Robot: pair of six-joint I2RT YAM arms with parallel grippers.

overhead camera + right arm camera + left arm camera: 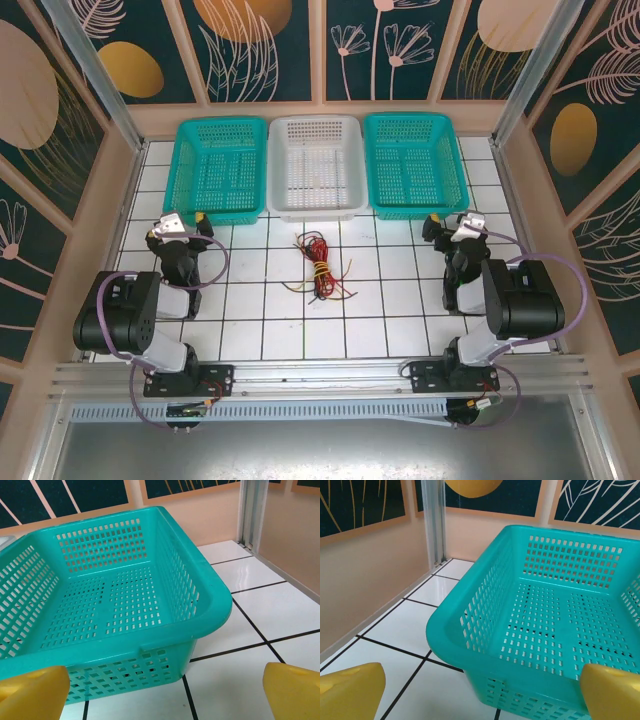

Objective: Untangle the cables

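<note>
White tiled table, cables bundled mid-surface, floral wall panels

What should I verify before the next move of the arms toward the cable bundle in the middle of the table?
1. Left gripper open, nothing between its fingers: ok.
2. Right gripper open, nothing held: ok.
3. Cables lie on the tiles, apart from the white basket: ok.
4. Cables separated: not ok; red, black and yellow strands sit in one bundle.
5. Wrist cameras aimed at the cables: not ok; the left one faces the left teal basket, the right one the right teal basket.
6. A loose end fit for gripping: cannot tell, too small.
</note>
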